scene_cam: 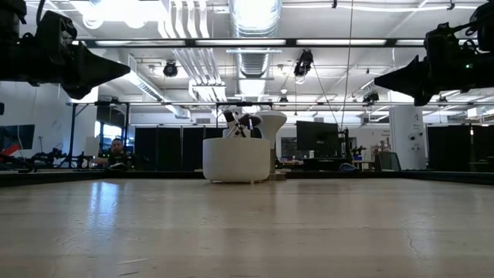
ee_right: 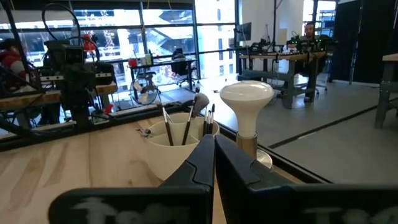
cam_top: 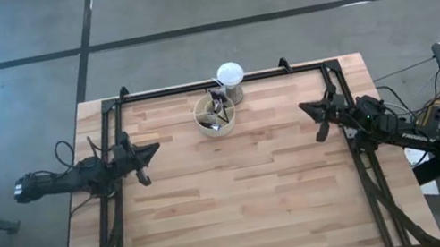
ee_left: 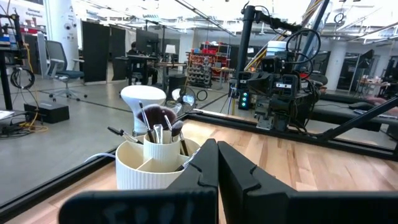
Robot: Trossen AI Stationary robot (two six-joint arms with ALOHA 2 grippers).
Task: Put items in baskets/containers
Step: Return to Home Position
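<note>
The cream round organiser [cam_top: 214,115] stands near the table's far edge, resting on its base; it also shows in the low view [scene_cam: 236,160], the left wrist view [ee_left: 152,163] and the right wrist view [ee_right: 177,147]. Several dark-handled makeup brushes [ee_left: 158,124] stand upright in its compartments, heads up [ee_right: 186,121]. My left gripper [cam_top: 150,151] hovers at the table's left side, shut, raised above the wood [scene_cam: 116,71]. My right gripper [cam_top: 308,109] hovers at the right side, shut and raised too [scene_cam: 386,79]. Neither one touches anything.
A white light bulb on a small stand [cam_top: 230,78] sits just behind the organiser by the far edge [ee_right: 247,102]. A black frame rail [cam_top: 213,84] runs along the table's far edge and sides. Bare wood [cam_top: 243,201] stretches between the two arms and toward the near edge.
</note>
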